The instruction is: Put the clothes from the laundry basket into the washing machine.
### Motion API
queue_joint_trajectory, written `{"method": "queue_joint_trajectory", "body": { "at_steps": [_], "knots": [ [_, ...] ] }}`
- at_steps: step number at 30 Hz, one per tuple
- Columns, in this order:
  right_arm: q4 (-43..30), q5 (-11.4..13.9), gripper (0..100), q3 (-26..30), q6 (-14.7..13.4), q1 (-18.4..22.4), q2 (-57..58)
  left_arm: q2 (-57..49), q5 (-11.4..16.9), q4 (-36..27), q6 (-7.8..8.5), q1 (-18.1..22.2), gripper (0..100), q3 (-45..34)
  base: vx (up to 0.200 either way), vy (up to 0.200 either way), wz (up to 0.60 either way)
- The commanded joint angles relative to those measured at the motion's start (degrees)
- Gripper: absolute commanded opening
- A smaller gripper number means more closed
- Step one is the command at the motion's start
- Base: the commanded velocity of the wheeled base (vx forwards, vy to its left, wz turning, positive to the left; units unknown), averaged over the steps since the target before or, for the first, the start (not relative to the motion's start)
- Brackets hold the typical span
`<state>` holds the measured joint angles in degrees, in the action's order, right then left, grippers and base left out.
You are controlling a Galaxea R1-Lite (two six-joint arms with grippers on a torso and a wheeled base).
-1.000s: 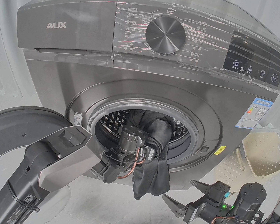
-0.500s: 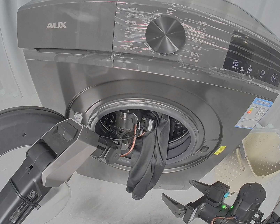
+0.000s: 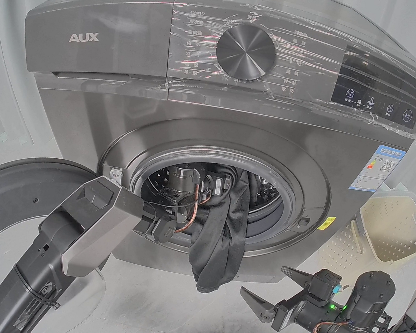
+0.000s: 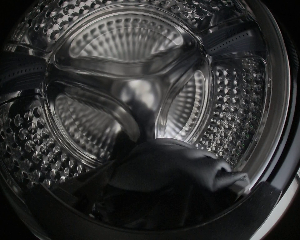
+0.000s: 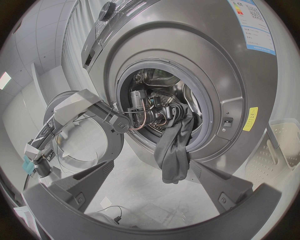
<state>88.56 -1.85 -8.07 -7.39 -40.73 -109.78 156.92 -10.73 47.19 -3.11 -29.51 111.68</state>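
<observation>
Pushed deeper since 1 second ago, the left gripper sits inside the drum of the washing machine, against the dark garment; whether it grips cannot be told. Part of the garment lies inside and the rest drapes over the opening's 6 o'clock rim. At 4 o'clock, the right gripper gapes wide and empty. The laundry basket stands at 3 o'clock.

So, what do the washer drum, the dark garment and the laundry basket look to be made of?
Washer drum: polished metal, likely stainless steel; mirror reflections on embossed, perforated walls.
Dark garment: thin soft fabric with a slight sheen, hanging in limp folds; fibre unclear.
Laundry basket: cream moulded plastic, matte, with rows of small holes.
</observation>
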Motion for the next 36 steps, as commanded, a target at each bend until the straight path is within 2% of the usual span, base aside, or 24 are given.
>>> {"method": "queue_joint_trajectory", "body": {
  "at_steps": [1,3,6,7,14,16,26,36],
  "knots": [
    [-0.06,0.01,100,0.07,0.00,0.04,-0.09,-12.25,0.80,-1.40,0.30,-0.90,100,-23.70,0.000,0.000,0.00],
    [0.03,0.01,100,-0.02,0.00,-0.23,-0.09,-15.24,0.88,-1.22,0.47,-0.98,100,-29.76,0.000,0.000,0.00],
    [-0.06,0.01,100,-0.02,0.00,-0.40,-0.17,-17.96,0.88,-0.96,1.09,-0.98,100,-34.60,0.000,0.000,0.00],
    [-0.06,0.01,100,-0.02,0.00,-0.49,-0.17,-20.34,0.97,-0.96,1.70,-0.90,100,-38.20,0.000,0.000,0.00],
    [0.03,-0.08,100,-0.02,0.00,-0.58,-0.53,-24.99,1.41,-0.96,2.58,-1.07,100,-45.67,0.000,0.000,0.00],
    [0.03,-0.08,100,-0.02,0.00,-0.58,-0.53,-25.61,2.20,-0.78,2.49,-1.60,100,-46.73,0.000,0.000,0.00],
    [0.03,0.01,100,-0.02,0.00,-0.49,-0.44,-26.66,2.73,-0.52,2.58,-3.27,100,-49.28,0.000,0.000,0.00],
    [0.03,-0.08,100,-0.02,0.00,-0.49,-0.44,-19.81,3.61,2.29,2.49,-5.73,100,-45.67,0.000,0.000,0.00]
  ]
}}
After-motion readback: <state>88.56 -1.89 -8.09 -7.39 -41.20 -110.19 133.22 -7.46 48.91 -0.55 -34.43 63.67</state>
